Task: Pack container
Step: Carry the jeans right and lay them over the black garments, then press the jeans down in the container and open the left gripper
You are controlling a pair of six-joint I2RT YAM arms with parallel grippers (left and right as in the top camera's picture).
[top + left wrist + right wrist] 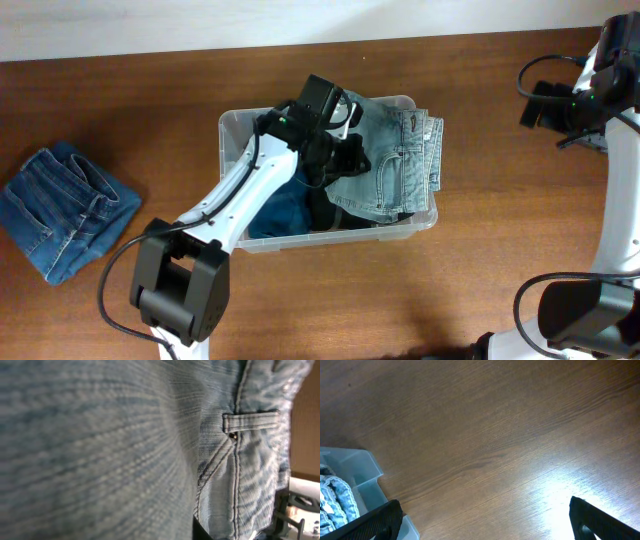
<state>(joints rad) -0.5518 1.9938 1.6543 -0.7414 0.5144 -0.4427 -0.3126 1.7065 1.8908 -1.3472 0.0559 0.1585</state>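
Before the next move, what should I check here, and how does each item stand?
1. Are the light jeans fully inside the container: not ok, one edge lies over the right rim.
2. Does the left gripper hold the light jeans: ok, denim fills its wrist view.
3. Is the right gripper open and clear: ok, over bare table.
4. Are the folded dark jeans packed: not ok, on the table left of the container.

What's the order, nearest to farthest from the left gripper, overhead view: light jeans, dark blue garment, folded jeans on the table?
1. light jeans, in the container, right at the left gripper.
2. dark blue garment, container's lower-left corner in the picture.
3. folded jeans, on the table, picture's left edge.
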